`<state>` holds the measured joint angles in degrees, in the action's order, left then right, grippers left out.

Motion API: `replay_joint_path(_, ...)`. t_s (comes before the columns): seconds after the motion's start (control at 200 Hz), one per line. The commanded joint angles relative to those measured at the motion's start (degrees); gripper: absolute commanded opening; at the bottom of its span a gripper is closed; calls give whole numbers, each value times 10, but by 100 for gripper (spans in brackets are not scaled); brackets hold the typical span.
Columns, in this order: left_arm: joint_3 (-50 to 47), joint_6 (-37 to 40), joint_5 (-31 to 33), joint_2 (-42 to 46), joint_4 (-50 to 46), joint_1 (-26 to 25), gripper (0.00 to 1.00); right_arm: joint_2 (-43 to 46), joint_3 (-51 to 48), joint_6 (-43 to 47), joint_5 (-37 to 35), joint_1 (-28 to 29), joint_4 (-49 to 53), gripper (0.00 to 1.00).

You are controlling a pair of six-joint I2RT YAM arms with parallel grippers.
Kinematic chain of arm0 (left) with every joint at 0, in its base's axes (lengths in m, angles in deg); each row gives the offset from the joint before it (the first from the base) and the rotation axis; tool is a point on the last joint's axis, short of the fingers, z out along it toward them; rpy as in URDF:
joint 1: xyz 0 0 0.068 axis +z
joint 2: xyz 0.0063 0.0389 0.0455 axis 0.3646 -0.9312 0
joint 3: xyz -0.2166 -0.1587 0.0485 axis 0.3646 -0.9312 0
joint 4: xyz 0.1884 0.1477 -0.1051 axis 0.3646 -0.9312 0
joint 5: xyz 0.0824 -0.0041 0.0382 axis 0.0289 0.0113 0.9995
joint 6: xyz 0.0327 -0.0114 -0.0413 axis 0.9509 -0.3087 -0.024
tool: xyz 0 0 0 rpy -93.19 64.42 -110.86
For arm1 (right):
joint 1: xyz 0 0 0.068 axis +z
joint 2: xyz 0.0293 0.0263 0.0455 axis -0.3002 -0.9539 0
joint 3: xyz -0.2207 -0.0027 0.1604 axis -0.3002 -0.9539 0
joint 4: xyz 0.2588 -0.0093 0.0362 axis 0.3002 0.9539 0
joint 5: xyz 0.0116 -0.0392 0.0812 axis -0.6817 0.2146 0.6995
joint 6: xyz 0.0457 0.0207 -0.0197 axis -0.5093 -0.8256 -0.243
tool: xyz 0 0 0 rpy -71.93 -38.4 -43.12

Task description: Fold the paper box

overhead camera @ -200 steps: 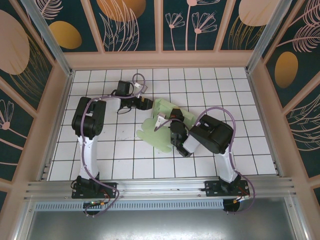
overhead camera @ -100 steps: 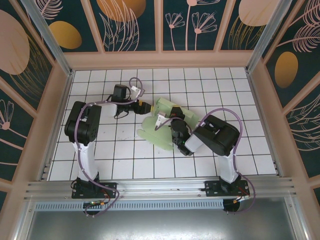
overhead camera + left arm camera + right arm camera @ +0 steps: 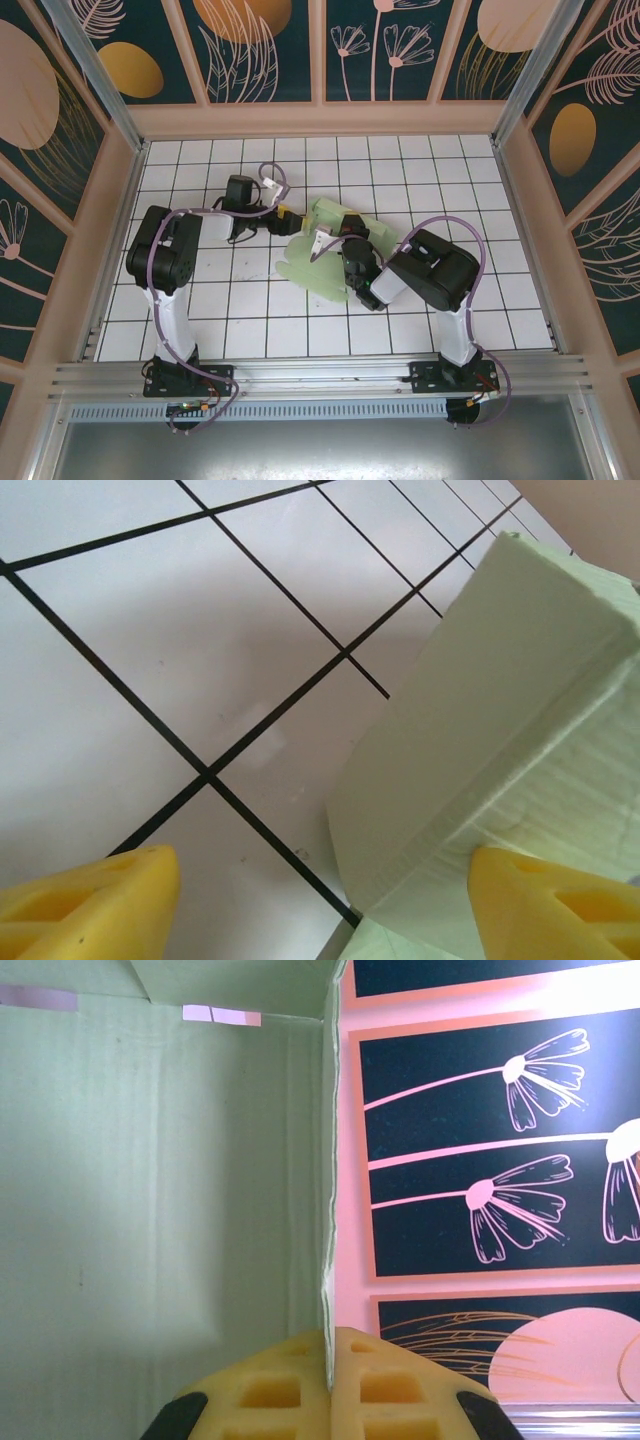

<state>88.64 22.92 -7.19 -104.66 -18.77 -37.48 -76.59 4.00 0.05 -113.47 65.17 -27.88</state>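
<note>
The paper box point(image 3: 322, 214) is pale mint-green card lying mid-table, partly raised, with a flat rounded flap point(image 3: 303, 268) spread toward the near side. My left gripper point(image 3: 289, 222) is open at the box's left end. In the left wrist view its yellow fingertips point(image 3: 90, 900) stand wide apart, and the box's raised wall and corner point(image 3: 500, 700) sit between them, close to the right finger. My right gripper point(image 3: 350, 242) is over the middle of the card. In the right wrist view it point(image 3: 330, 1360) is shut on the thin edge of an upright panel point(image 3: 150, 1180).
White tiled floor point(image 3: 250, 310) with black grid lines surrounds the box. Pink-framed patterned walls point(image 3: 320, 120) enclose the back and sides. An aluminium rail point(image 3: 320, 375) runs along the near edge by the arm bases.
My left gripper has shifted a little nearer and toward the box's left end, its jaws spreading slightly wider. The right gripper keeps its pinch on the panel edge.
</note>
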Motion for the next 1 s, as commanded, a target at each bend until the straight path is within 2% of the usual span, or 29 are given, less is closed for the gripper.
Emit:
replay_joint_path(0.0, -5, 18, -19, 22, 25, -9, 76, 12, 4, -16, 11, -2, 11, 0)
replay_joint_path(0.596, 8, 39, 19, -4, 4, -30, 73, 34, 13, -33, 5, 9, 67, 0)
replay_joint_path(0.801, 3, 38, 29, -7, 8, -32, 74, 81, 34, -126, 38, 15, 229, 0)
replay_joint_path(0.991, 1, 31, 36, -9, 16, -32, 73, 86, 42, -135, 44, 17, 248, 0)
